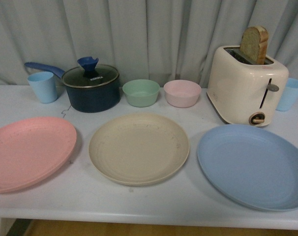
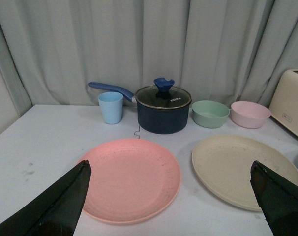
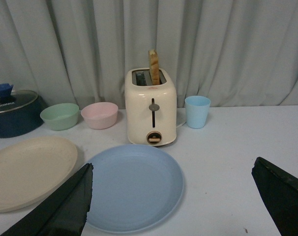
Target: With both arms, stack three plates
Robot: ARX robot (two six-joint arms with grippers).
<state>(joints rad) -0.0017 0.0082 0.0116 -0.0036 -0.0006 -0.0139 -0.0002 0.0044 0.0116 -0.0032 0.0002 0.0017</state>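
Three plates lie side by side on the white table (image 1: 139,206): a pink plate (image 1: 28,151) at the left, a beige plate (image 1: 138,147) in the middle, a blue plate (image 1: 254,164) at the right. None touches another. Neither arm shows in the front view. My left gripper (image 2: 169,169) hangs open, well back from the pink plate (image 2: 129,178), with the beige plate (image 2: 242,169) beside it. My right gripper (image 3: 172,169) is open too, back from the blue plate (image 3: 134,186), with nothing between its fingers.
Along the back stand a light blue cup (image 1: 43,86), a dark blue lidded pot (image 1: 91,87), a green bowl (image 1: 141,92), a pink bowl (image 1: 182,93), a cream toaster (image 1: 247,86) holding bread, and another blue cup (image 1: 289,93). A grey curtain hangs behind.
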